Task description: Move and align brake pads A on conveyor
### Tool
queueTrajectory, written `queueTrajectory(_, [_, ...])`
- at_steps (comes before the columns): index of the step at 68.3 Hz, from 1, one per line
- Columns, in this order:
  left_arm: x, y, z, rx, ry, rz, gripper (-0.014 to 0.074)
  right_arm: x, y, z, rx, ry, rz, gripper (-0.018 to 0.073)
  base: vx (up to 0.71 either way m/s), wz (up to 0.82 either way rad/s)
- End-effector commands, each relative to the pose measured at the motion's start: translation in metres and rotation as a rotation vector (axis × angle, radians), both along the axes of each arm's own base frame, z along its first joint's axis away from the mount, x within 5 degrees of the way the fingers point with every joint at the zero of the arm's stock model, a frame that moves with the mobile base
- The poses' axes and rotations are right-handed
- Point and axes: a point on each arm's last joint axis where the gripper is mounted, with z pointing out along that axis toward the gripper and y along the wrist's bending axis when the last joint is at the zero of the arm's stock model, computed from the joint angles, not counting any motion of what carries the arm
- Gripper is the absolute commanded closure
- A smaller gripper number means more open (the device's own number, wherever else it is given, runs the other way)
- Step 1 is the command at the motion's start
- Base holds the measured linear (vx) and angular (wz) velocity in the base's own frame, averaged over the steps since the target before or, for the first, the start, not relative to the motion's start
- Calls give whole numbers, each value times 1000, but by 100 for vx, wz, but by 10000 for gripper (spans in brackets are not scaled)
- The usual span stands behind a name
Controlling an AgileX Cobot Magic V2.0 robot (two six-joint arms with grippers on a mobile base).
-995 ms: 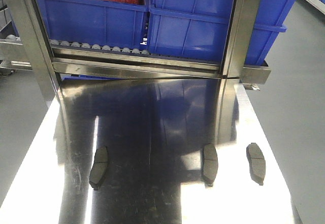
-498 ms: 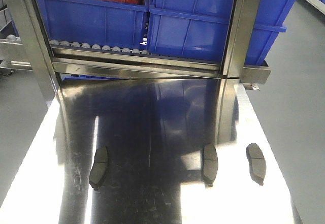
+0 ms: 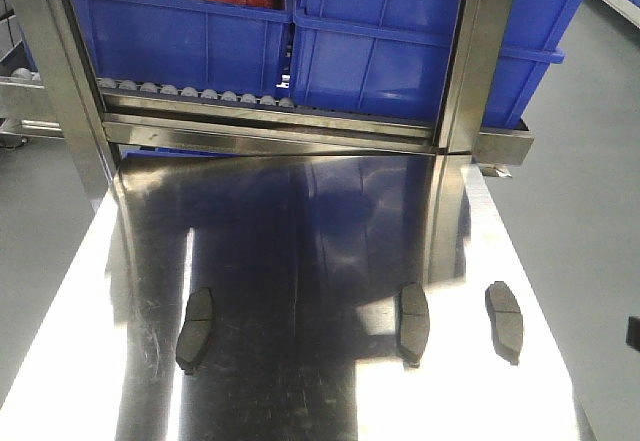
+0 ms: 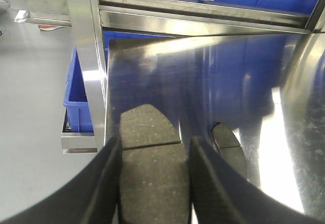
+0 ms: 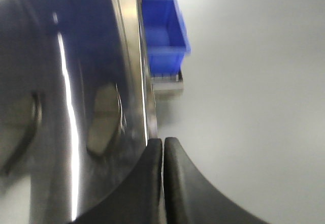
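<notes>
At the far left, the left gripper [image 4: 155, 148] holds one brake pad [image 4: 151, 178]. Its two fingers press against the pad's long sides, and the groove runs crosswise between them. The pad's long axis points away from the wrist, toward the far side. This gripper hangs over the near left edge of the counter [image 3: 300, 231], and it does not show in the front view.

Just right of it, the left pad [image 3: 195, 329] lies flat on the steel, with its length running near to far. The middle pad [image 3: 414, 323] and the right pad [image 3: 504, 321] lie well to the right. They are near each other but apart, and both also run near to far. All three form a rough row across the near part of the counter.

The right gripper [image 5: 163, 150] is at the counter's right edge. Its fingers are pressed together with nothing between them. Its view is blurred, but the right pad lies just to its left, so this arm is the nearer one for that pad and the middle one.

A roller track is in view just beyond the counter's far edge, but nothing marks it as the conveyor for the pads, so I cannot tell which way that conveyor lies from either gripper. I judge that the held pad is being carried there and that three pads remain to be moved. The right gripper would need to open before it can straddle a pad's narrow width.
</notes>
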Motion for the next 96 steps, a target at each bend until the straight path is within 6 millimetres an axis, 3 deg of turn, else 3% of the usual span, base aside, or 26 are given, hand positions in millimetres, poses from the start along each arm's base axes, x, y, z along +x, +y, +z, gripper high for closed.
queueTrajectory(1, [3,-1,18,-24,-122,-1,603,7,-1,6,5,0,-5,571,0,0])
queueTrajectory(9, [3,-1,18,-24,-122,-1,603,5,2,1,70,60,-25,569,0,0])
queueTrajectory(32, [3,-1,18,-24,-122,-1,603,5,0,-2,45,105,-20,521,0,0])
queueTrajectory(39, [3,-1,18,-24,-122,-1,603,5,1,-2,35,104,-5,454,0,0])
queueTrajectory(59, [3,-1,18,-24,-122,-1,603,6,4,-1,26,91,49,133,0,0])
queueTrajectory(64, [3,-1,18,-24,-122,-1,603,8,6,2,41,95,65,115,0,0])
queueTrajectory(84, [3,-1,18,-24,-122,-1,603,51,13,17,148,226,105,147,0,0])
queueTrajectory(96, [3,-1,18,-24,-122,-1,603,87,44,9,104,277,200,149,0,0])
